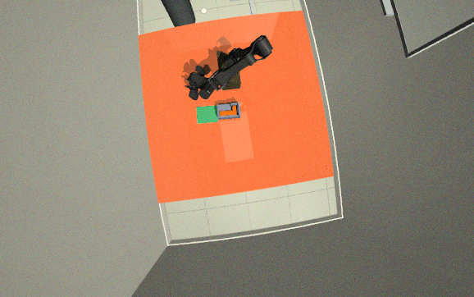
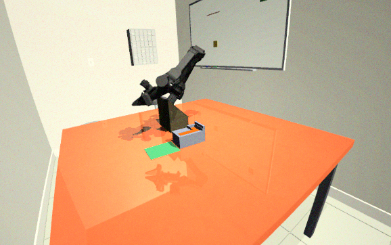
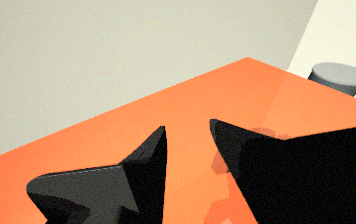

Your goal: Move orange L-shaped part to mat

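The orange L-shaped part (image 1: 234, 110) (image 2: 188, 132) lies in the pocket of the grey tray (image 1: 223, 107) (image 2: 193, 139), with its L-shaped end on the side away from the mat. It looks level in the tray. The green mat (image 1: 207, 115) (image 2: 162, 150) lies flat beside the tray, with nothing on it. My gripper (image 1: 186, 86) (image 2: 134, 103) (image 3: 187, 127) is partly open and empty. It is held high above the table, behind the mat and off to the side away from the tray. The wrist view shows a gap between the fingertips, and neither tray nor part.
The arm's dark base block (image 1: 234, 82) (image 2: 178, 119) stands on the orange table (image 1: 184, 164) (image 2: 237, 210) (image 3: 100, 135) close behind the tray. The tray has raised walls, taller at the end away from the mat. A grey round-topped object (image 3: 336, 75) stands beyond the table's edge.
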`<action>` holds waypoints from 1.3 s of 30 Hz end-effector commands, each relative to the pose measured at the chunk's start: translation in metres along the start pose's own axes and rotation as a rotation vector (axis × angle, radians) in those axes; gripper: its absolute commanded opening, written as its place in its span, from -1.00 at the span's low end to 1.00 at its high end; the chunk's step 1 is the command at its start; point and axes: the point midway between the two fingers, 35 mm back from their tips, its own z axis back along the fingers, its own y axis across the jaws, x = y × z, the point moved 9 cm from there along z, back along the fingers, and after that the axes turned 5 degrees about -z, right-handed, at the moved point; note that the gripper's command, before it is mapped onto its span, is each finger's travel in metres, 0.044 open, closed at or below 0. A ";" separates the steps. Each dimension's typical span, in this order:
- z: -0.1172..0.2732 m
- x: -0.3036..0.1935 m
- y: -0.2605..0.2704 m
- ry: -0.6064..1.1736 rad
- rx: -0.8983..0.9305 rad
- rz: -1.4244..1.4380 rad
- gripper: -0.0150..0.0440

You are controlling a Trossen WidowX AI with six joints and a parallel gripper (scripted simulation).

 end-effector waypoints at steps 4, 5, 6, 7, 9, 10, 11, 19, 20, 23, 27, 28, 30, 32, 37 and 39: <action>0.060 -0.030 0.041 0.416 0.239 0.723 0.12; 0.067 -0.033 0.044 0.452 0.269 0.787 0.12; 0.074 -0.036 0.046 0.488 0.299 0.849 0.12; 0.080 -0.039 0.048 0.523 0.331 0.910 0.12; 0.095 -0.045 0.051 0.590 0.399 1.026 0.12; 0.102 -0.048 0.053 0.623 0.436 1.083 0.12; 0.110 -0.051 0.054 0.656 0.474 1.138 0.12; 0.178 -0.070 0.057 0.896 0.850 1.524 0.12; 0.187 -0.072 0.056 0.922 0.906 1.562 0.12; 0.204 -0.076 0.055 0.966 1.013 1.626 0.12; 0.204 -0.076 0.055 0.966 1.013 1.626 0.12; 0.204 -0.076 0.055 0.966 1.013 1.626 0.12; 0.204 -0.076 0.055 0.966 1.013 1.626 0.12; 0.204 -0.076 0.055 0.966 1.013 1.626 0.12; 0.190 -0.113 0.052 0.964 1.012 1.626 0.12; 0.182 -0.135 0.048 0.967 1.014 1.626 0.12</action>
